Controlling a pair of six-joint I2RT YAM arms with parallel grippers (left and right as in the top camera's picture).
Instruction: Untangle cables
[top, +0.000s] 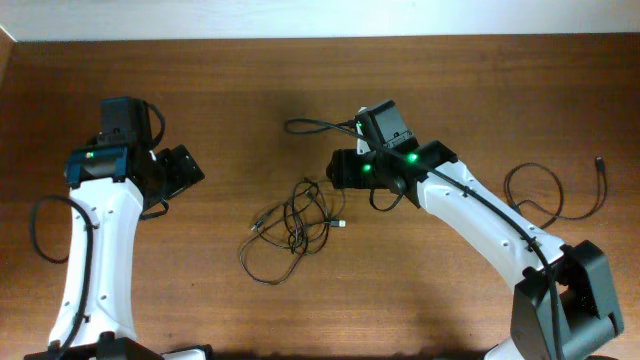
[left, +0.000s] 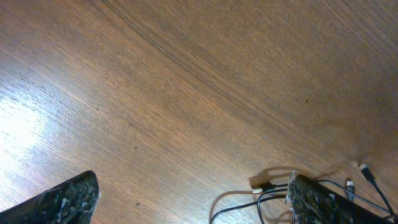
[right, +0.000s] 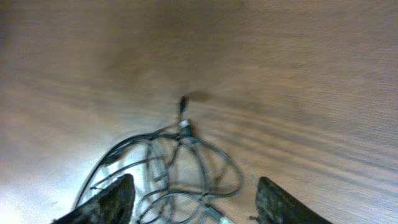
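The cables (top: 294, 224) lie as a loose tangle of thin black loops in the middle of the table. My right gripper (top: 334, 170) hovers just right of and behind the tangle. In the blurred right wrist view it (right: 194, 202) is open, its fingers (right: 106, 202) apart, with the cable loops (right: 177, 158) lying on the wood between and beyond them, not pinched. My left gripper (top: 194, 172) stands left of the tangle, wide open (left: 189, 205) over bare wood. Wire ends with a small plug (left: 264, 185) reach up to its right finger (left: 317, 202).
A separate thin black cable (top: 556, 192) curls on the table at the far right. Another black wire (top: 312, 126) runs along the back beside the right wrist. The left arm's own thick cable (top: 42, 228) loops at the far left.
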